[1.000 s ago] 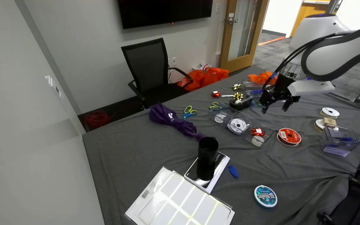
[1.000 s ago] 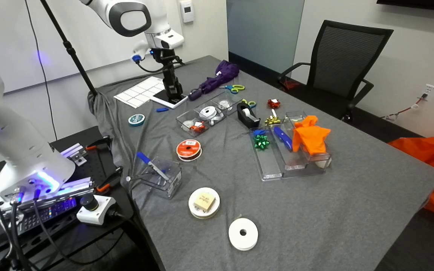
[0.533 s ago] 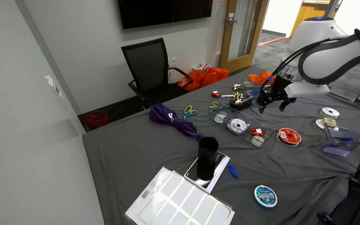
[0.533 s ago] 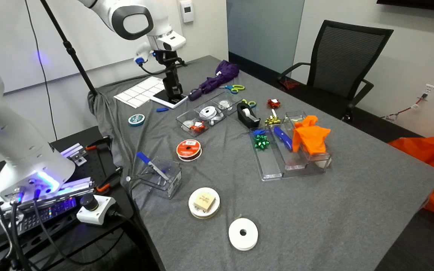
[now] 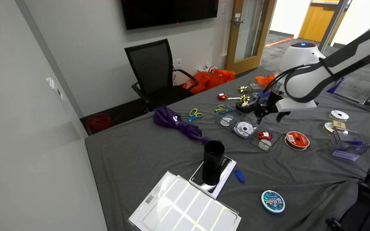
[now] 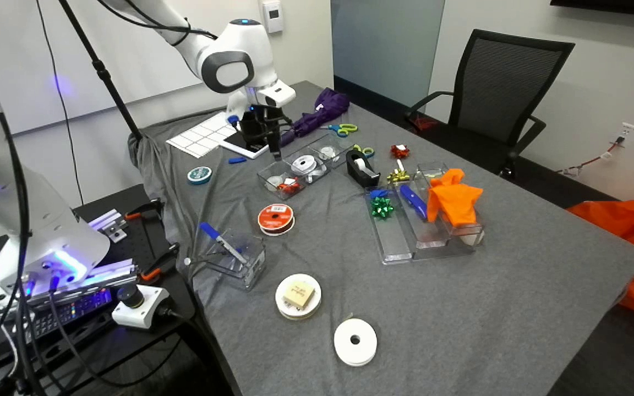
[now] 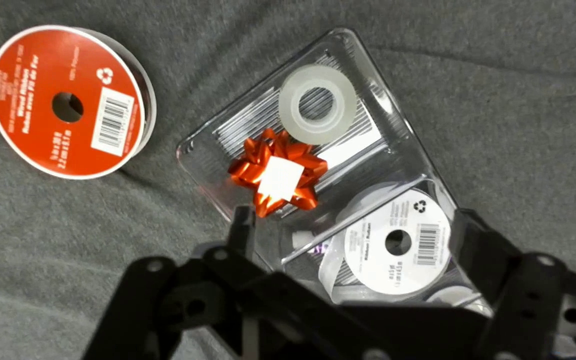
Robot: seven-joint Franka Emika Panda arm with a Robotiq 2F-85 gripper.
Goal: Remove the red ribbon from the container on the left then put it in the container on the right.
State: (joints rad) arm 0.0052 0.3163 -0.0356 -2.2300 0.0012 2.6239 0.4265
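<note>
The red ribbon is a shiny red bow (image 7: 279, 175) with a white square on it. It lies in an end compartment of a clear divided container (image 5: 275, 141), and also shows in both exterior views (image 5: 265, 135) (image 6: 289, 186). A roll of clear tape (image 7: 318, 105) lies against it. My gripper (image 5: 269, 119) is open and empty above the table beside this container. In the wrist view my gripper (image 7: 355, 225) has its fingers wide apart, over the white ribbon spool (image 7: 398, 242). Another clear container (image 6: 397, 258) holds a green bow and blue and orange items.
A red ribbon spool (image 6: 276, 218) lies on the table beside the divided container. A small clear box (image 6: 240, 275) with a marker stands closer to the robot base. A black tape dispenser (image 6: 362, 170), purple umbrella (image 6: 322, 113) and black cup (image 5: 213, 163) are nearby.
My gripper and arm have moved toward the divided container and lower, leftward in an exterior view. The fingers stay open. The red bow and containers have not moved.
</note>
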